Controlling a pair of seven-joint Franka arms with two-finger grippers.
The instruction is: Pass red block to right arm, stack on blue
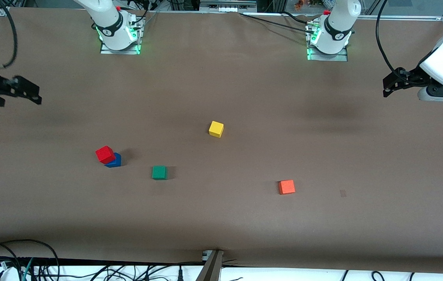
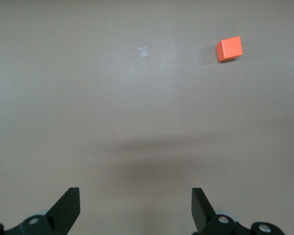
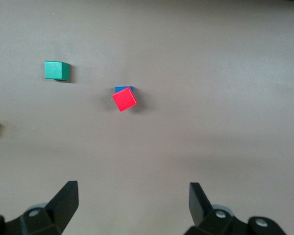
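The red block point(image 1: 105, 154) rests on top of the blue block point(image 1: 115, 161), twisted and shifted a little off it, toward the right arm's end of the table. In the right wrist view the red block point(image 3: 124, 99) covers most of the blue one point(image 3: 123, 89). My right gripper point(image 1: 36, 93) hangs open and empty over the table's edge at its own end; its jaws point(image 3: 133, 191) stand wide over bare mat. My left gripper point(image 1: 386, 88) is open and empty over the other end of the table, with only bare mat between its jaws point(image 2: 135, 196).
A green cube point(image 1: 159, 172) sits beside the stack, toward the left arm's end. A yellow cube point(image 1: 216, 128) lies mid-table, farther from the front camera. An orange-red cube point(image 1: 286, 187) lies nearer the camera, next to a small tape mark point(image 1: 343, 192). Cables run along the front edge.
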